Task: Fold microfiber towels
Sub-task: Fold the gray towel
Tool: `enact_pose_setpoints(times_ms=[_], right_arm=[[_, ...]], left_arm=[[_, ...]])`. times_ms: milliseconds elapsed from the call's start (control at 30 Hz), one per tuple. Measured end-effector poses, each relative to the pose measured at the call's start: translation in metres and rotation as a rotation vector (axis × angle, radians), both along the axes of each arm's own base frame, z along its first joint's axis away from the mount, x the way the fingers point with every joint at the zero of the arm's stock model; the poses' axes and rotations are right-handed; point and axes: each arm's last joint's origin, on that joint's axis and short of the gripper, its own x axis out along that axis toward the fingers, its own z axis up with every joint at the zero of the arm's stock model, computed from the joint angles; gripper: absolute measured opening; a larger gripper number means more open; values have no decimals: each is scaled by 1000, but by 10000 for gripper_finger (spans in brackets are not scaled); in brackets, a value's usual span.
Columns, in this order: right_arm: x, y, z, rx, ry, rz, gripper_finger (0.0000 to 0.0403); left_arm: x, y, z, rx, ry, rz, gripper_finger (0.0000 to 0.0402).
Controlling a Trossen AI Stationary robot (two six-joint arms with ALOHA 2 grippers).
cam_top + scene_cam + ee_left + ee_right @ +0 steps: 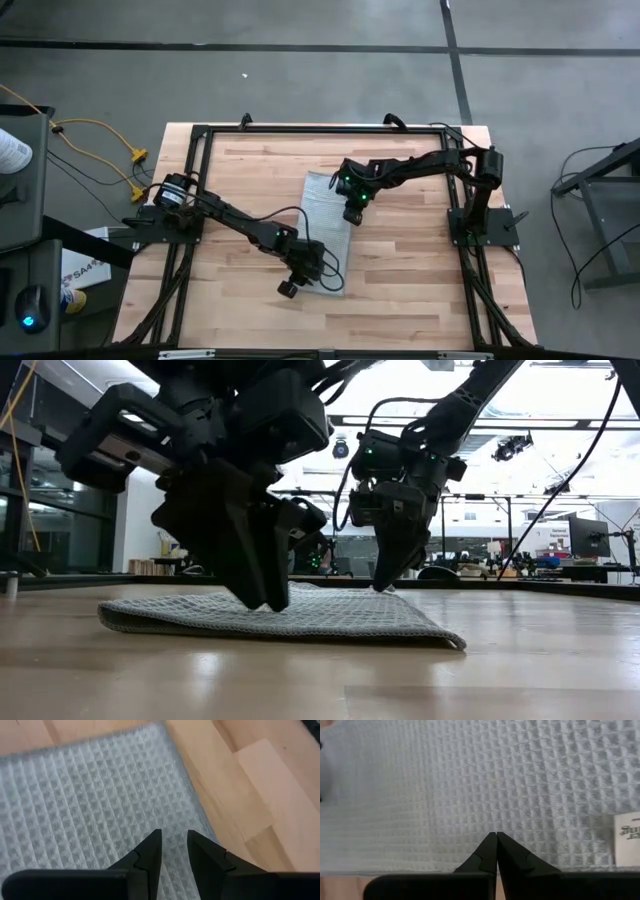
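The light grey waffle-textured towel (326,228) lies flat on the wooden table as a narrow strip, looking folded, with thick edges in the low view (320,617). My left gripper (298,278) stands over the towel's near end, pointing down, its fingers a little apart (174,840) with no cloth between them. My right gripper (353,213) is shut (496,836) and points down at the towel's right long edge, near its far end. A white label (626,839) shows on the towel beside it. My left gripper comes from above, pointing down, and its fingertips (268,603) reach the top of the towel near its near end (165,820), close to one edge; the towel stays flat on the table. My right gripper's shut tips (384,584) reach down to the towel by its right edge (496,820); I cannot tell whether they touch it.
Bare wood lies all around the towel (420,270). A black frame (320,130) runs around the tabletop. Both arms reach in over the table from its sides.
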Motion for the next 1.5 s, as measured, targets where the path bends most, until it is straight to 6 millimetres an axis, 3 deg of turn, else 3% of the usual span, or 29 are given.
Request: enact_pose_setpoints(times_ms=[433,700,1000,1200,1333,1500], right_arm=[[-3,0,-3,-102,73,-33,2],[1,-1,-16,-144,87,-9,2],[-2,-5,-14,-257,127,-43,2],[-1,-4,-15,-240,115,-31,2],[-2,-2,-8,-228,94,-22,2],[-11,0,16,-237,66,-24,2]], left_arm=[[-7,1,1,-15,77,-7,95],[-8,1,1,-31,97,7,95],[-8,1,1,-31,99,8,95],[-8,1,1,-32,100,9,95],[-8,1,1,-27,100,4,95],[-13,3,12,4,94,7,95]])
